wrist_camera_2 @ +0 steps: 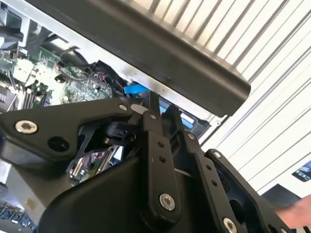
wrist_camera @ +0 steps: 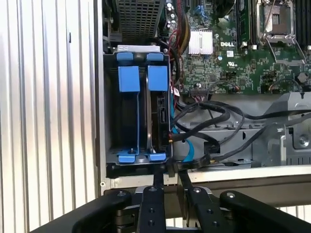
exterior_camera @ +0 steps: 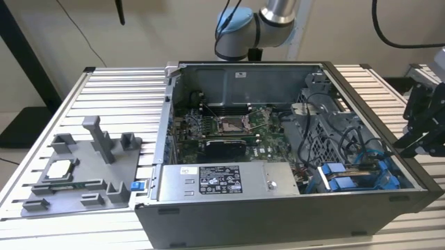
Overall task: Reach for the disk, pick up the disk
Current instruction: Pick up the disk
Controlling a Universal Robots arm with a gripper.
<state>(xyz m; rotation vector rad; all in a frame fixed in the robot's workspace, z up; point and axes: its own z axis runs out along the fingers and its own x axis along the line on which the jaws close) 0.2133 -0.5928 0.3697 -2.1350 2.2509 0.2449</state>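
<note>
The fingers (wrist_camera: 158, 178) stand a little apart with nothing gripped between them, poised just outside the rim of the open computer case (exterior_camera: 278, 224); in the exterior view they hang at that view's right, beside the case wall and above the table (exterior_camera: 118, 94). Just past the rim, in the first wrist view, lies a drive cage (wrist_camera: 104, 111) in the case corner; the disk (wrist_camera: 157, 78) sits on edge inside it, untouched and apart from the fingers, its blue carrier frame showing at both ends, and a second blue carrier (wrist_camera: 129, 80) stands just beside it. Next to the cage run black cables (wrist_camera: 214, 114) and a blue one (wrist_camera: 187, 148); beyond them is the green motherboard (wrist_camera: 228, 63). Further off, in the exterior view, a grey box (exterior_camera: 219, 182) with a black-and-white label sits inside the case; well apart, at the exterior view's left, a grey holder (exterior_camera: 104, 182) rests on the table, bearing a small silver-white chip (exterior_camera: 59, 169).
</note>
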